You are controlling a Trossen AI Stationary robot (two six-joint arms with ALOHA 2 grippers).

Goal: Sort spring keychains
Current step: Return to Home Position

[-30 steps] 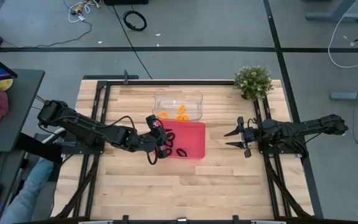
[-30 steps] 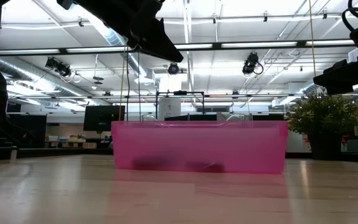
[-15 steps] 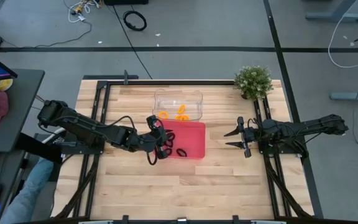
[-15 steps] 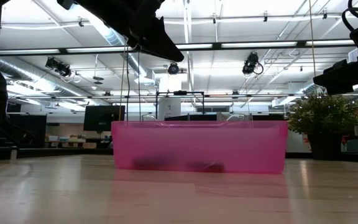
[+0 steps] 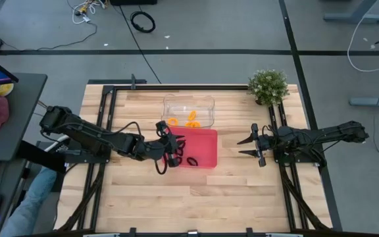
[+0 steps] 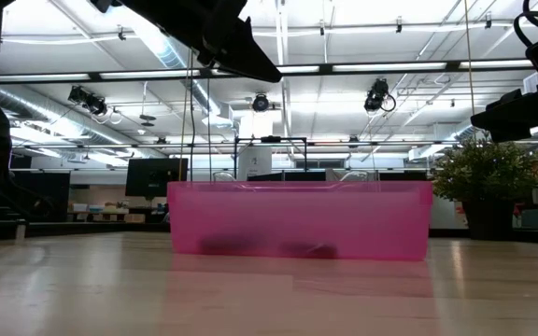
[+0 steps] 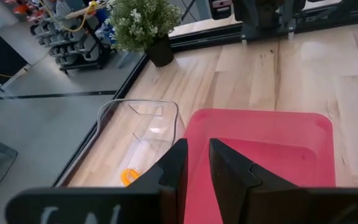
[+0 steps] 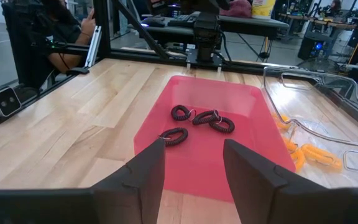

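Several black spring keychains point(image 8: 205, 117) lie on the floor of the pink tray point(image 5: 206, 141); through its wall they show as dark smudges point(image 6: 227, 245). Orange keychains point(image 5: 192, 120) lie in the clear container point(image 5: 188, 105) just beyond the tray's far edge and also show from the wrists point(image 7: 129, 176) point(image 8: 309, 152). My left gripper point(image 7: 197, 146) hovers above the tray's left edge point(image 5: 175, 146), open by a narrow gap with nothing between the fingers. My right gripper point(image 8: 194, 146) waits right of the tray point(image 5: 243, 147), partly open and pointing at it.
A small potted plant point(image 5: 268, 85) stands at the table's far right corner. Bare wood lies in front of the tray point(image 5: 196, 197) and between the tray and my right gripper. A person sits beyond the table's left side point(image 8: 67, 37).
My left gripper has shifted a little toward the table's right edge, staying above the pink tray. The keychains and my right gripper have kept still.
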